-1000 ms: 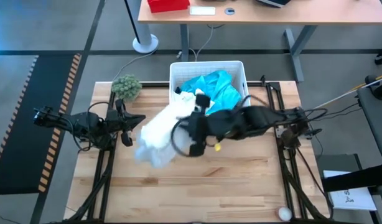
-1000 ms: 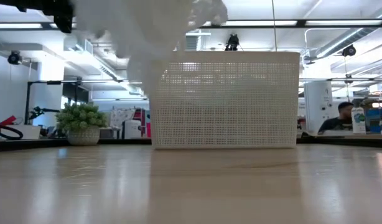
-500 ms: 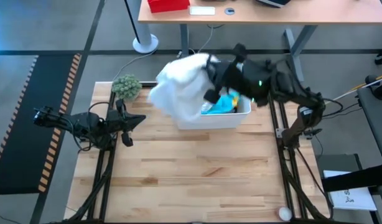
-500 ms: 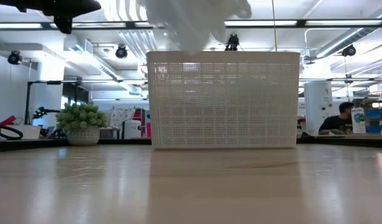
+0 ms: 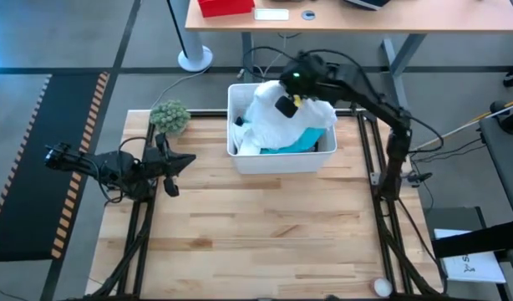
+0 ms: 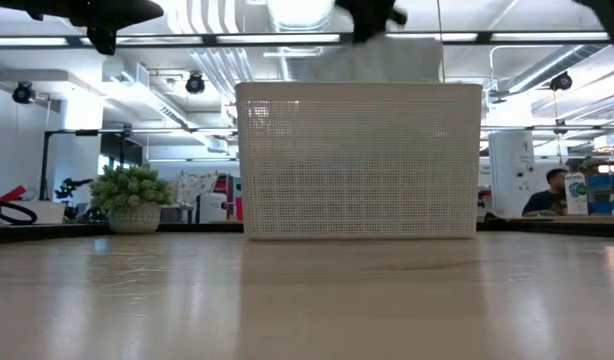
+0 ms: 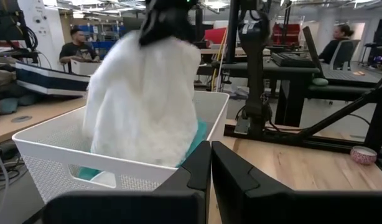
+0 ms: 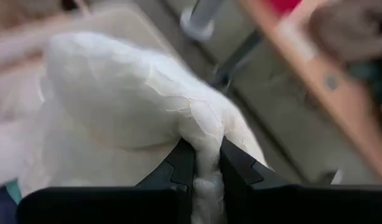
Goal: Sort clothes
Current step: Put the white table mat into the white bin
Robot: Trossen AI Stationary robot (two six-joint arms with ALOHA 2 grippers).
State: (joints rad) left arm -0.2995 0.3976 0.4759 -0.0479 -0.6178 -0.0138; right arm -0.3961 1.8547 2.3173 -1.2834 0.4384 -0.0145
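White garment (image 5: 281,125) hanging into white bin (image 5: 240,159), pinched in right gripper (image 5: 287,104) jaws above it.
Turquoise cloth (image 5: 300,140) underneath. Left gripper (image 5: 175,163) clenched, idle over wooden worktop (image 5: 265,234); potted plant (image 5: 170,115) near bin; desks, seated people beyond.
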